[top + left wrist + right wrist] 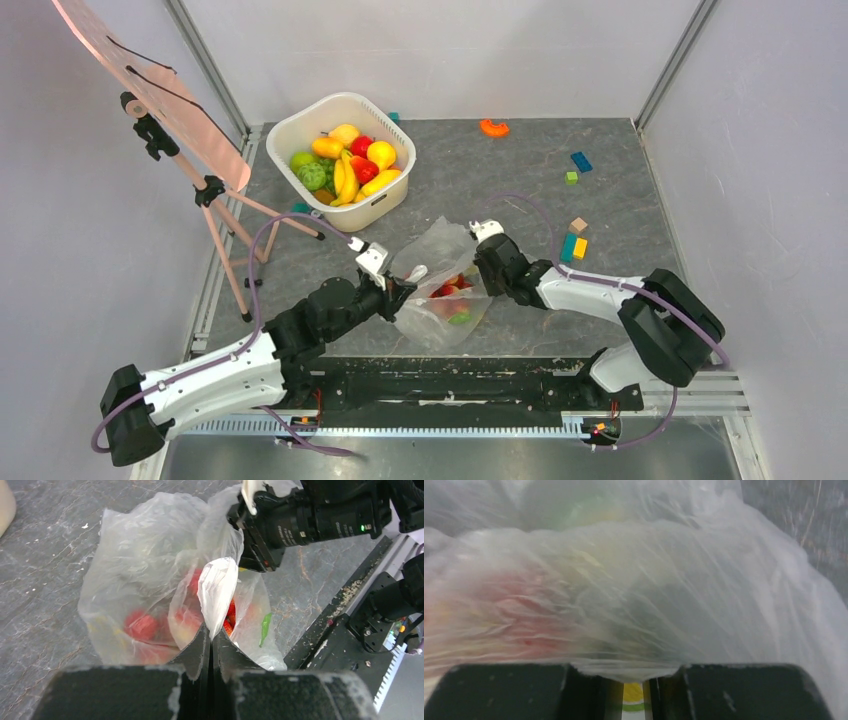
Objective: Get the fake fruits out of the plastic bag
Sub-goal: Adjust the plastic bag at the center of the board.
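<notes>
The plastic bag (440, 285) lies on the surface (480, 190) at centre front, between the two tools. The left tool (210, 635) is at the bag's left edge, with a fold of the bag pinched between its closed fingers. The right tool (626, 680) is against the bag's right side, bag film lying across its fingers. The fake fruits (452, 290) sit inside the bag. The tub (385, 208) stands behind and left of the bag and holds other fruit (350, 160). An easel (150, 90) stands at far left, beside the tub. Toy blocks (574, 245) lie right of the right tool, with further blocks (579, 165) behind them. A curved piece (494, 127) lies at the back edge.
</notes>
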`<state>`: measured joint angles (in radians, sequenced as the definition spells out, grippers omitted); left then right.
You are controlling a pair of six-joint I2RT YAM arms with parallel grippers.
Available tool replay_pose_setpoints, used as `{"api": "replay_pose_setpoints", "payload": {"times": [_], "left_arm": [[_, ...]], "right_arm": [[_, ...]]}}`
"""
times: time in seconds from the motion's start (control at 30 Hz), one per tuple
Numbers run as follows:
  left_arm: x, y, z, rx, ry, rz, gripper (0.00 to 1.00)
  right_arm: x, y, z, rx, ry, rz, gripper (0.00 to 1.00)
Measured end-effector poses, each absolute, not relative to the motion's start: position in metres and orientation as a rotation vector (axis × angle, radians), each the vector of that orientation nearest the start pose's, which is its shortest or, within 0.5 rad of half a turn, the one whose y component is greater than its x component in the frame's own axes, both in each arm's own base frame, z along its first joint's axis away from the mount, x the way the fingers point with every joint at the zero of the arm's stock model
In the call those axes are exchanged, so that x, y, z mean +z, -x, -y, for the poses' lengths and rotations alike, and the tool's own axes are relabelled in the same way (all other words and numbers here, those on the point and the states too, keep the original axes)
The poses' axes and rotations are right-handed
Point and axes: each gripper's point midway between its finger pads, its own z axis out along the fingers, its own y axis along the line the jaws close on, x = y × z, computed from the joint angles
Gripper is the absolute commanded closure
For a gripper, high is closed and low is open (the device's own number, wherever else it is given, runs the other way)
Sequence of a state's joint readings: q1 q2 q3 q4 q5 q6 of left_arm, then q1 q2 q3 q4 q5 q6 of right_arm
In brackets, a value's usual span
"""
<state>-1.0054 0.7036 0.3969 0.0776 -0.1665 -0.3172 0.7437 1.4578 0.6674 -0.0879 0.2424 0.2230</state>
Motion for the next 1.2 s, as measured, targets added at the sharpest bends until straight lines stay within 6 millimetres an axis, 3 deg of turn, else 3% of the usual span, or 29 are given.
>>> {"api": "replay_pose_setpoints", "payload": {"times": [0.07,0.23,0.37,0.5,0.67,0.83,0.9,0.97,1.07,1.2], "left_arm": [[0.17,-0.179,0.245,-0.764,-0.501,-1.806,0.98],[0.163,-0.186,0.236,-0.691,-0.466,-1.834,0.98],[0.165,-0.196,0.232,-0.647,-0.438,-1.851,0.98],[0.175,-0.218,0.228,-0.619,-0.385,-1.861,0.98],[0.19,-0.255,0.225,-0.594,-0.309,-1.864,0.98],[0.204,-0.275,0.245,-0.637,-0.331,-1.866,0.98],[0.209,-0.273,0.254,-0.682,-0.36,-1.85,0.98],[0.215,-0.268,0.26,-0.734,-0.391,-1.828,0.98],[0.227,-0.25,0.26,-0.823,-0.429,-1.754,0.98],[0.241,-0.205,0.252,-0.993,-0.493,-1.607,0.98]], "right_arm": [[0.018,-0.259,-0.187,0.089,0.506,-2.402,0.82],[0.015,-0.249,-0.177,0.111,0.407,-2.398,0.81],[0.014,-0.225,-0.164,0.182,0.324,-2.386,0.8],[0.014,-0.199,-0.166,0.296,0.279,-2.373,0.8],[0.013,-0.151,-0.198,0.494,0.315,-2.378,0.78],[0.016,-0.084,-0.258,0.619,0.526,-2.42,0.76],[0.017,-0.064,-0.279,0.603,0.6,-2.435,0.75],[0.021,-0.058,-0.287,0.592,0.617,-2.43,0.74],[0.025,-0.068,-0.281,0.537,0.573,-2.41,0.73],[0.034,-0.095,-0.268,0.464,0.497,-2.373,0.71]]}}
